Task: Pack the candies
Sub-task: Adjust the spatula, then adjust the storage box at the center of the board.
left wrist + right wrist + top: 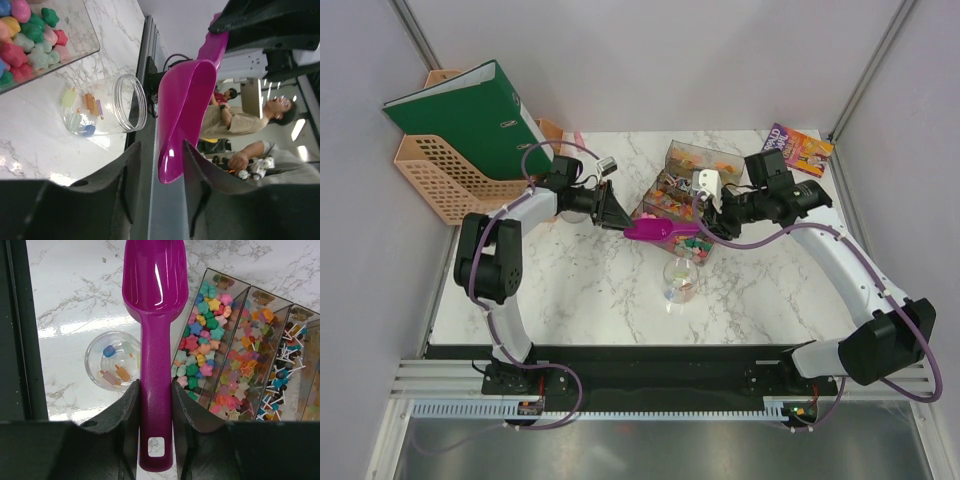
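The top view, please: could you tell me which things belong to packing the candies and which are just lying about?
For the job:
- candies
- clear trays holding them
- purple scoop
- round jar, a few sweets already in it

Just lying about:
- green binder
- peach file rack
- book at the far right corner

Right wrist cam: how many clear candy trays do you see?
3 clearly, side by side beside the scoop: the nearest tray holds big star candies, the middle tray small stars, the far tray stick sweets. A fourth may start at the frame edge.
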You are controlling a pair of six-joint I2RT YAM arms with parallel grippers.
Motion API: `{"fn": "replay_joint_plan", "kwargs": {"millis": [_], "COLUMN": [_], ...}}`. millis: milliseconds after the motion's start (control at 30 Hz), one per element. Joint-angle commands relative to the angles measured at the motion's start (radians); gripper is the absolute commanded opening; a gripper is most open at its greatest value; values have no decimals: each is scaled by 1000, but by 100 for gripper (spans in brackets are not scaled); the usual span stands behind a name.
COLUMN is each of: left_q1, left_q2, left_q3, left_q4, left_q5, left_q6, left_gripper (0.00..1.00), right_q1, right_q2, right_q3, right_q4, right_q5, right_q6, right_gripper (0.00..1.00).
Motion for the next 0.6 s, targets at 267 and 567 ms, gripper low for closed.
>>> {"fn": "replay_joint_plan", "kwargs": {"millis": [267, 567], "left_q1": [56, 45], "left_q2": [222, 332], "left_q3": [533, 524], "left_q4": [-474, -477], "left_q5": [-713, -864], "left_q6": [550, 638], "left_gripper": [38, 2], "right_q1": [-96, -126], "right_q2": [-104, -130], "right_q3": [45, 71], "right_q4": [-14, -30], "right_q5": [131, 255], "right_q6": [59, 106], "right_gripper": [0, 0]}}
